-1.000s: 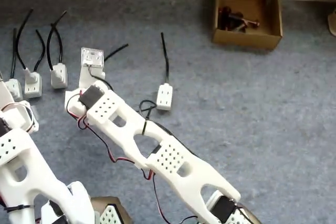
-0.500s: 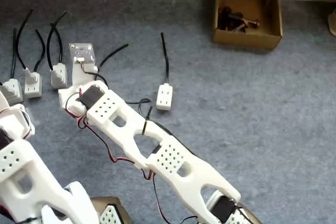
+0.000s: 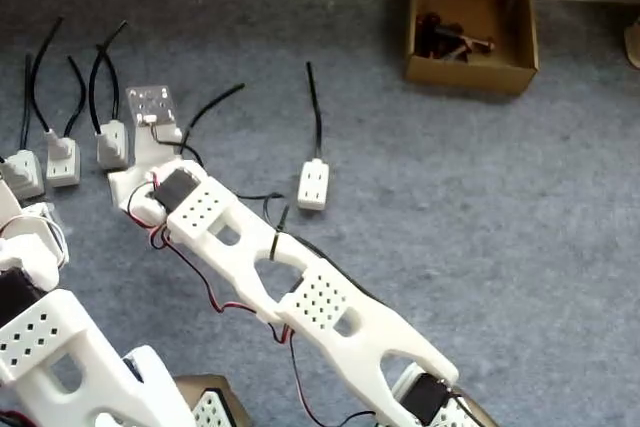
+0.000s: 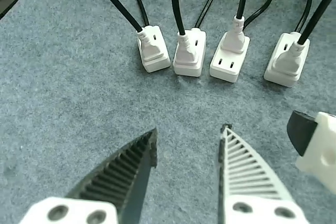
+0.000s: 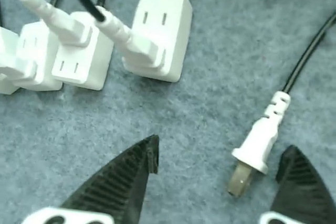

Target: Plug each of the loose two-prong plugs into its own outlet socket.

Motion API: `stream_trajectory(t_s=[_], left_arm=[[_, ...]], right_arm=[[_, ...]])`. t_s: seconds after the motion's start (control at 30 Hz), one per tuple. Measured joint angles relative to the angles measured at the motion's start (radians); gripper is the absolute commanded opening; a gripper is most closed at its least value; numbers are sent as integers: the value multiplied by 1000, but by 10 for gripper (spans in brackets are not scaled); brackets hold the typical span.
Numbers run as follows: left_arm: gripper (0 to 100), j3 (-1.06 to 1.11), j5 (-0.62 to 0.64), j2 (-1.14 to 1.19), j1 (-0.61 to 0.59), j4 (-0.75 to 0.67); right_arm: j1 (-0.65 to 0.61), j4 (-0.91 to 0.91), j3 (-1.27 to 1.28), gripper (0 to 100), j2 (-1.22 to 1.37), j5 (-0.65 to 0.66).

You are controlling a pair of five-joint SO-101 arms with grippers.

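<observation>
Where the right gripper (image 5: 220,148) hangs: jaws apart, loose two-prong plug (image 5: 259,142) flat on carpet (image 5: 220,77) between them
Left gripper (image 4: 189,132): jaws apart, near four plugged outlet sockets (image 4: 229,64)

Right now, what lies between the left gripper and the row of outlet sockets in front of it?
Bare grey carpet and nothing else: the left wrist view shows it between the open left gripper and the four plugged outlet sockets.
</observation>
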Motion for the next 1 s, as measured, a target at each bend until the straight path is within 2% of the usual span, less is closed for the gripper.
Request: stream_trajectory(t_s=[0.23, 0.43, 1.0], left_arm=[[189, 0, 0, 0, 0, 0], [189, 0, 0, 0, 0, 0], [189, 0, 0, 0, 0, -3]], right_arm=[[14, -3, -5, 358, 6, 2], [48, -3, -5, 277, 6, 0], [80, 28, -6, 274, 6, -35]])
